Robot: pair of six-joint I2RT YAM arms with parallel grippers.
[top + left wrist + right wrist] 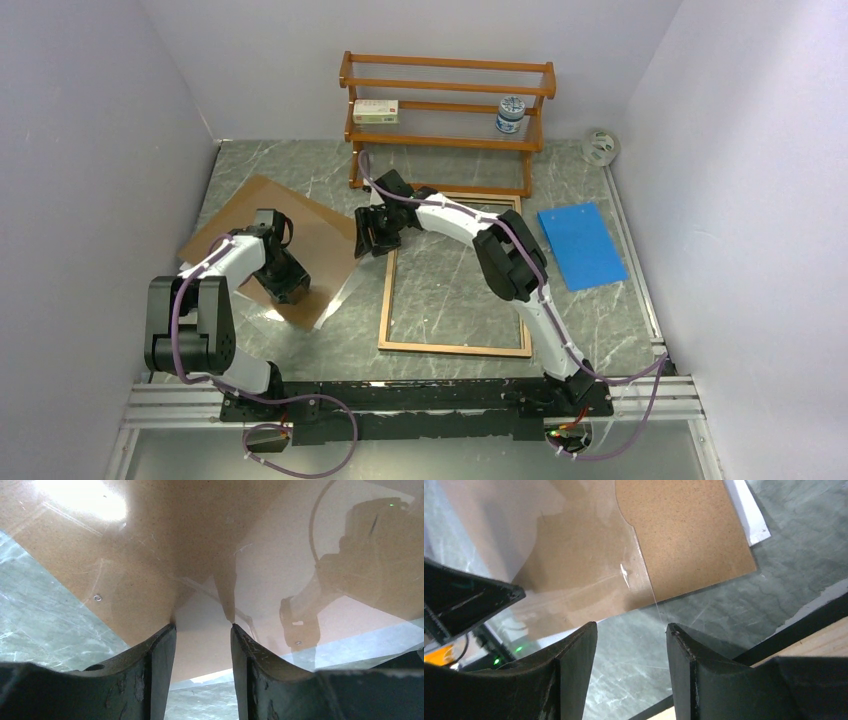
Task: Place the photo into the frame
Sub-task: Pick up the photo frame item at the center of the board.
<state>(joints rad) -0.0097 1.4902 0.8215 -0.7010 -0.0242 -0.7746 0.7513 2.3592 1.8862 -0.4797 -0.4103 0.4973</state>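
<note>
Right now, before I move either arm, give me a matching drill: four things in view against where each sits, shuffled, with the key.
Things:
1. frame
2. blue sheet
3. brown board
4. small jar

Places:
A. on the wooden rack
B. beneath the left pincer
C. flat on the table, just in front of the rack
D. right of the frame

Pairs: 1-C, 2-D, 3-B, 4-A

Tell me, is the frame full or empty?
Empty. The frame lies flat, and only the grey table shows through its middle; nothing sits inside it.
</note>
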